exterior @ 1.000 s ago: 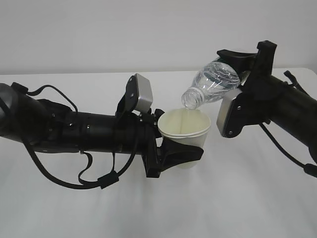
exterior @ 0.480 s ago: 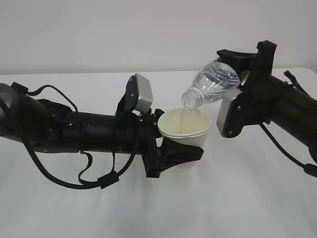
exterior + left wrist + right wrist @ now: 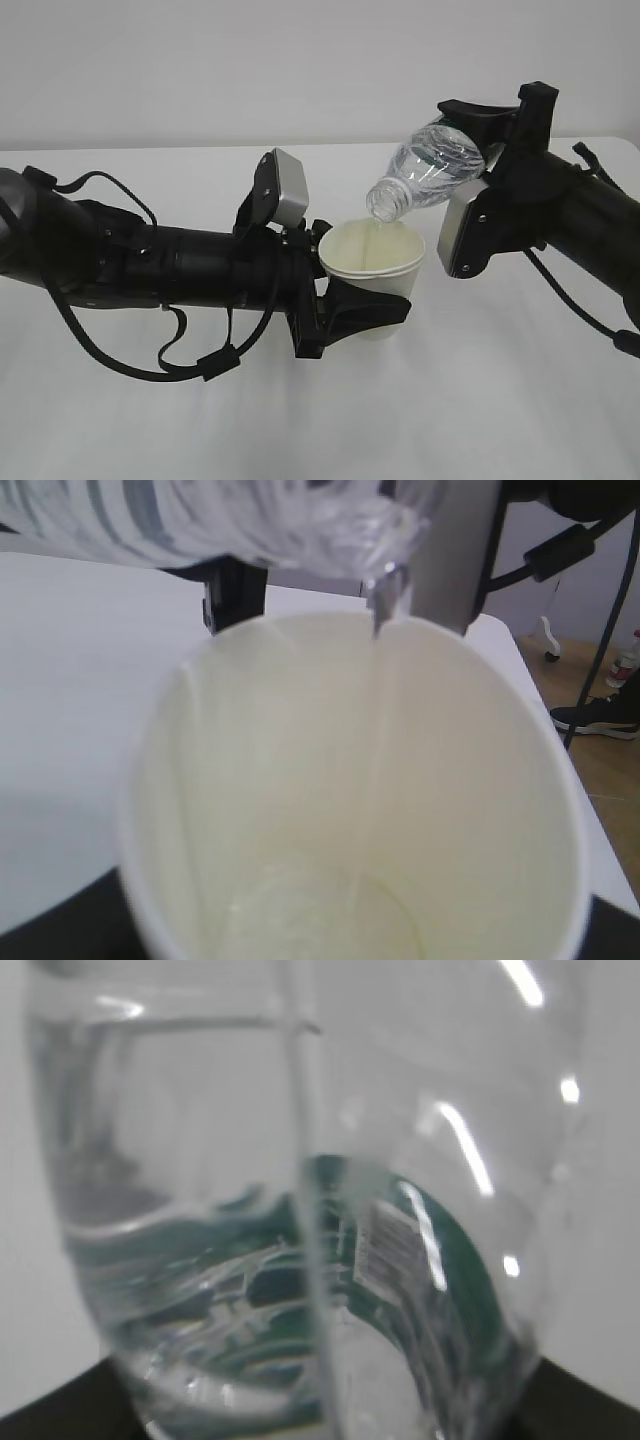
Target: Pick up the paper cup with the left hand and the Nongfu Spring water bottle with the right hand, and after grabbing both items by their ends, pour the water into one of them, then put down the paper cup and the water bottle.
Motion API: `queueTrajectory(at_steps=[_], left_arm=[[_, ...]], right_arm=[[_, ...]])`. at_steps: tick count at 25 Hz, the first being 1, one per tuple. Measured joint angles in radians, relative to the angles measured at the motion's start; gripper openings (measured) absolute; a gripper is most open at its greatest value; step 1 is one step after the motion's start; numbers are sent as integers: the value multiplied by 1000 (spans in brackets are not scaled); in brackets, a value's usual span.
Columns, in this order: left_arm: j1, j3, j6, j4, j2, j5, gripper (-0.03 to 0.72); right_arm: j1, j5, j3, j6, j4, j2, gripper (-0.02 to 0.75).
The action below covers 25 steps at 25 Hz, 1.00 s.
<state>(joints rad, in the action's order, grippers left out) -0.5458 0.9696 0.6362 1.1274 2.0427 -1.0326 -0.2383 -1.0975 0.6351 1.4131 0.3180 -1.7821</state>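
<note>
Almost nothing had moved since a second earlier: both arms held the same pose, and only the stream looked thinner than it had. The right hand (image 3: pixel 478 140) stayed clamped around the base end of the bottle (image 3: pixel 430 170), tipped neck-down with its mouth just above the cup (image 3: pixel 375 270). The left hand (image 3: pixel 345 300) kept its fingers clasped around the lower part of the cup, holding it upright above the table (image 3: pixel 450 420). From the left wrist, a thin thread of water (image 3: pixel 375 740) ran from the mouth down the inner wall to a shallow pool at the bottom. The pour seemed to be mid-way or tapering; righting the bottle and setting both things down remained.
</note>
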Motion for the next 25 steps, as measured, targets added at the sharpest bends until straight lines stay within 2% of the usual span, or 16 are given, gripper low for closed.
queueTrajectory(at_steps=[25], left_arm=[[0,0,0,0,0,0,473]], right_arm=[[0,0,0,6,0,0,419]])
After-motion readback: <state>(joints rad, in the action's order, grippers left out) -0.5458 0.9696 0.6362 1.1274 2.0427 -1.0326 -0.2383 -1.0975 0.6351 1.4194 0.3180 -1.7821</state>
